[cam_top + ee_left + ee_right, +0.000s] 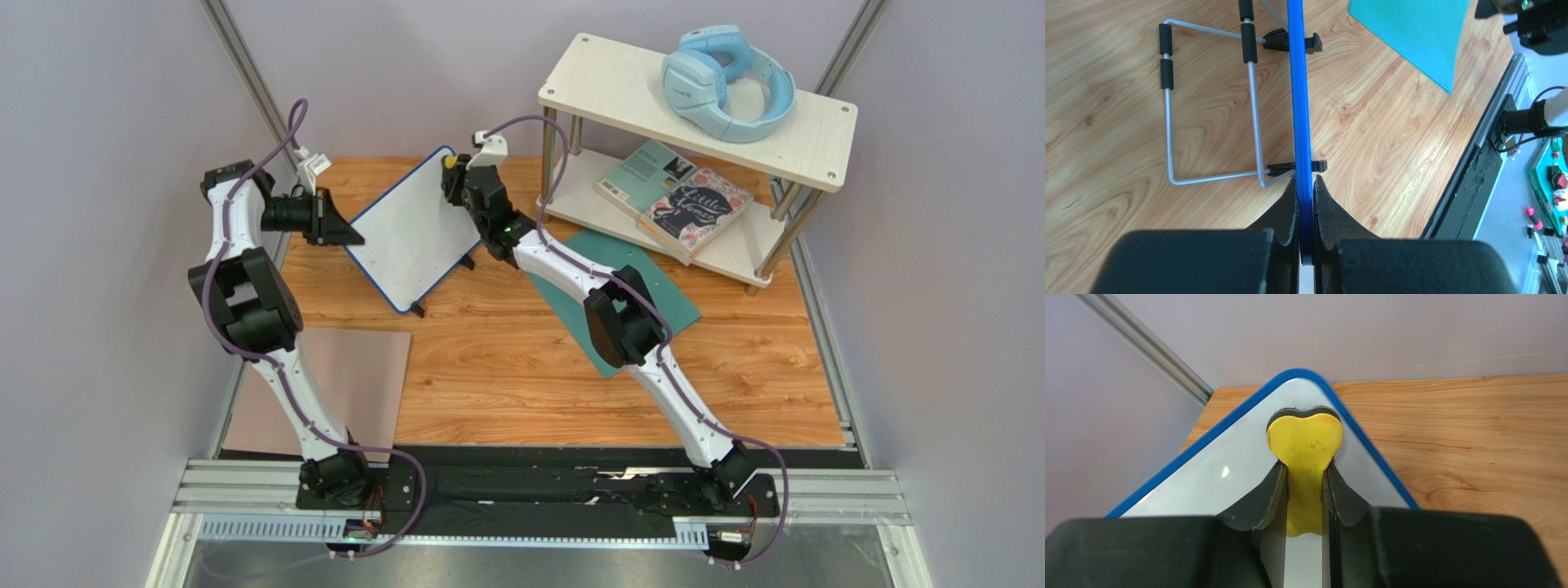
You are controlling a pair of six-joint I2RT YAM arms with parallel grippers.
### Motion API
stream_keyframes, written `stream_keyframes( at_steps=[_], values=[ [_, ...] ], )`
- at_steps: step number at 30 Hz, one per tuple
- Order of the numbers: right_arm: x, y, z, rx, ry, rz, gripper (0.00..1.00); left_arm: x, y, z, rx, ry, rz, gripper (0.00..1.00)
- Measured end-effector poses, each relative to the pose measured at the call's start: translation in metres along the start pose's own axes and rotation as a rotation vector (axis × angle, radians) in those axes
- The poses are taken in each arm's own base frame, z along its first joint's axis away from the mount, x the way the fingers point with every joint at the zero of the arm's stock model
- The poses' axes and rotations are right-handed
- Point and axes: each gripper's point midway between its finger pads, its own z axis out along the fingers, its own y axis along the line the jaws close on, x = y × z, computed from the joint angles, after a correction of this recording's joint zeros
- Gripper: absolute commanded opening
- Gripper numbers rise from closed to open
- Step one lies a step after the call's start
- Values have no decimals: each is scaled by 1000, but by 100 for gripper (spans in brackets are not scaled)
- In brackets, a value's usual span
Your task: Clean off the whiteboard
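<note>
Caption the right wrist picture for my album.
The right pincer holds a yellow eraser at a corner of the whiteboard.

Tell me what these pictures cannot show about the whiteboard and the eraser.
- Left wrist view: the whiteboard is edge-on, only its blue rim shows; its face is hidden.
- Right wrist view: the jaws and the yellow eraser cover the board's near part.
- Top view: faint marks on the board are too small to tell.

One whiteboard (411, 233), one yellow eraser (1305, 438), one pair of blue headphones (726, 83), one two-tier shelf (613, 86), one teal sheet (1413, 37), one brownish-pink mat (356, 368), and seemingly two overlapping books (702, 211).
</note>
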Motion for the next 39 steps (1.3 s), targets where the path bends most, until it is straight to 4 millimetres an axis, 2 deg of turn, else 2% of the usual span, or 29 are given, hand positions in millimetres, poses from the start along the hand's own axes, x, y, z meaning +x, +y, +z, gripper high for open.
stream_keyframes(
  at_steps=[5, 8, 16, 28, 39],
  values=[
    [12, 25, -10, -35, 14, -50, 0, 1, 1, -2, -6, 2, -4, 0],
    [14, 27, -12, -25, 13, -50, 0, 1, 1, -2, -7, 3, -5, 0],
    [14, 10, -12, -40, 103, 150, 0, 0, 1, -1, -3, -2, -1, 0],
    [57, -33, -38, 78, 261, 330, 0, 0, 0, -1, -1, -2, -3, 0],
    [67, -44, -46, 125, 303, 469, 0, 0, -1, -1, 5, -6, -3, 0]
  ],
)
